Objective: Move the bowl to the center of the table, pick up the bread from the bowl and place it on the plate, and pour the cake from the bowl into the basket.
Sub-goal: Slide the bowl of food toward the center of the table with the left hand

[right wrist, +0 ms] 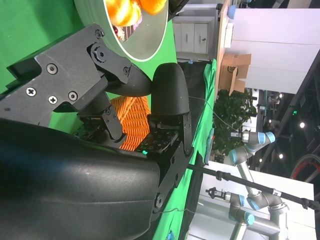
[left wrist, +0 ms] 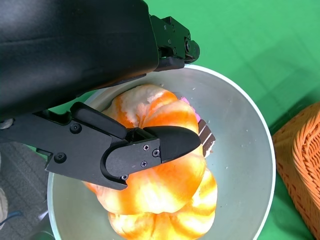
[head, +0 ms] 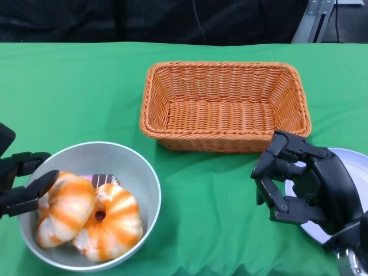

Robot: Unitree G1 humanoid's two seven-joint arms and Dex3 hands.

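A: Bowl (head: 145,185) location and left hand (head: 23,183) state?

B: Bowl sat at the left hand; fingers spread over its rim, above the bread (head: 64,210), gripping nothing (apparently staged for grasping). Right hand (head: 299,185) hung empty, fingers closed, over the plate (head: 357,167).

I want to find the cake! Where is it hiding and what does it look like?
Look at the grey bowl on the green table's near left. Two big orange-striped breads fill it. The cake peeks out behind them: small, dark brown, with a bit of pink, not round or orange.
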